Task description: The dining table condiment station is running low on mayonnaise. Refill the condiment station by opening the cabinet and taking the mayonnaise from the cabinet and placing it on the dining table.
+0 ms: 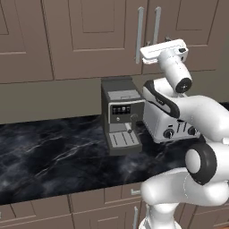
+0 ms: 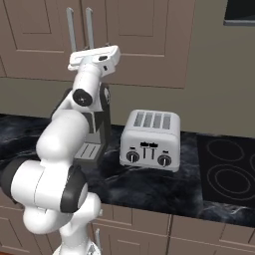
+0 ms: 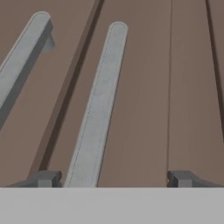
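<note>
The cabinet hangs on the far wall above the bench, its taupe recessed-panel doors shut. Two long silver bar handles stand side by side at the meeting edges of the doors, their long axes vertical. In the hand view the handles run slanted up the picture, because the hand is rolled; the right-hand one lies between the two dark fingertips, the other further left. The pincer is held up close to the door face with its fingers wide apart, gripping nothing. In the left base view the hand sits just below and right of the handles.

Under the cabinet, the black white-veined marble bench carries a dark coffee machine and, to its right, a silver four-slot toaster. A black cooktop lies further right. Taupe drawers run along the near front of the bench.
</note>
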Tool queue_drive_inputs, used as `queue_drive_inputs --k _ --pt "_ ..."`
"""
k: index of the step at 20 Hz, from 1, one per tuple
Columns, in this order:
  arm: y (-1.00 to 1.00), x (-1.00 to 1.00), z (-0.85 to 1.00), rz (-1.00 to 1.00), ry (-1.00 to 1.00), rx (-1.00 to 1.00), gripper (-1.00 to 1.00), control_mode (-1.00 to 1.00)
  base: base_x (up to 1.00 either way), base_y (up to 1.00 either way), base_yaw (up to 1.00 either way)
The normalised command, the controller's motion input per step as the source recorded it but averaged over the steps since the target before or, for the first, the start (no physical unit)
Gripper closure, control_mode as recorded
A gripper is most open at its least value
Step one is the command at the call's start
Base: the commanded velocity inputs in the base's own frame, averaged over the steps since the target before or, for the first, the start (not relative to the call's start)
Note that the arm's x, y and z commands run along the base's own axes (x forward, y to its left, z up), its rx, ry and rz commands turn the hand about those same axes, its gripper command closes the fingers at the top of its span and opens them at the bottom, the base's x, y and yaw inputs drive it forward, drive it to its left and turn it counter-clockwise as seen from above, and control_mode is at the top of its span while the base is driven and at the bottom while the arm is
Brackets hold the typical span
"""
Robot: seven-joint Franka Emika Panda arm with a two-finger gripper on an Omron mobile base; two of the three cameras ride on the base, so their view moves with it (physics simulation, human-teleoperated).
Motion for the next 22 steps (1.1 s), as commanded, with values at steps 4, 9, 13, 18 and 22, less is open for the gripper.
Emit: queue_drive_inputs --k 4,9,13,18,22 --pt "0.29 0.11 0.00 0.00 0.00 0.00 1.00 -1.00 0.00 0.00 0.00" --pt "0.30 0.00 0.00 0.00 0.00 0.00 1.00 -1.00 0.00 0.00 0.00" --pt "0.18 0.00 0.00 0.00 0.00 0.00 1.00 -1.00 0.00 0.00 0.00" --pt "0.00 0.00 0.00 0.00 0.01 0.00 1.00 -1.00 0.00 0.00 0.00" --pt "-0.13 -0.32 0.00 0.00 0.01 0.00 1.00 -1.00 0.00 0.00 0.00"
